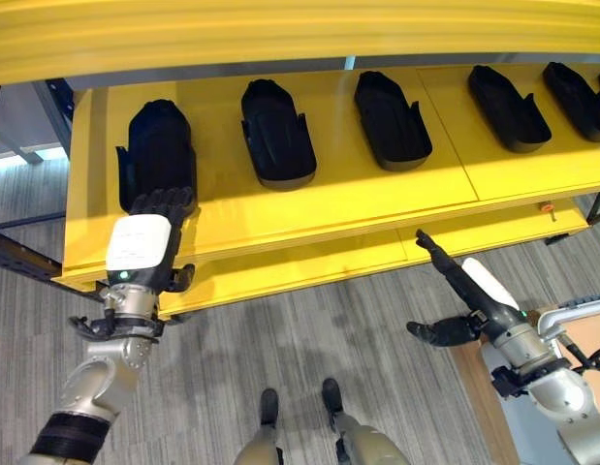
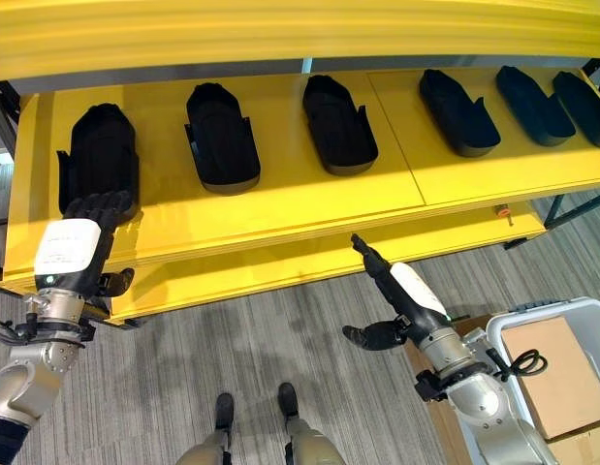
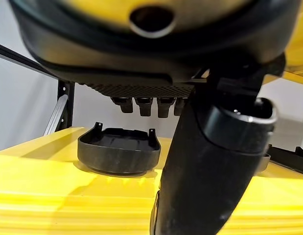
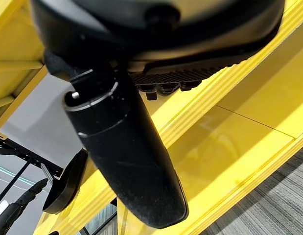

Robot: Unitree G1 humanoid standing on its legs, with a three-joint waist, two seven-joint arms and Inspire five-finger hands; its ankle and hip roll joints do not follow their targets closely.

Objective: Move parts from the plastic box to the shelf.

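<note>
The left robot hand (image 1: 144, 247), fingers straight, is close to the leftmost part (image 1: 159, 145) on the shelf (image 1: 377, 203).

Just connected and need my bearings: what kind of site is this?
Probably a factory or warehouse parts area: a yellow shelf holds a row of identical black moulded parts, and a grey plastic box stands on carpeted floor.

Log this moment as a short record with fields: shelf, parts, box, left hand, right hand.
shelf: yellow shelf with a lower board beneath it
parts: six black parts in a row on the shelf, leftmost part at the left end
box: grey plastic box at the robot's right, holding a cardboard piece
left hand: left hand at the shelf's front edge, fingers straight at the near end of the leftmost part
right hand: right hand open, holding nothing, fingers stretched toward the lower board
</note>
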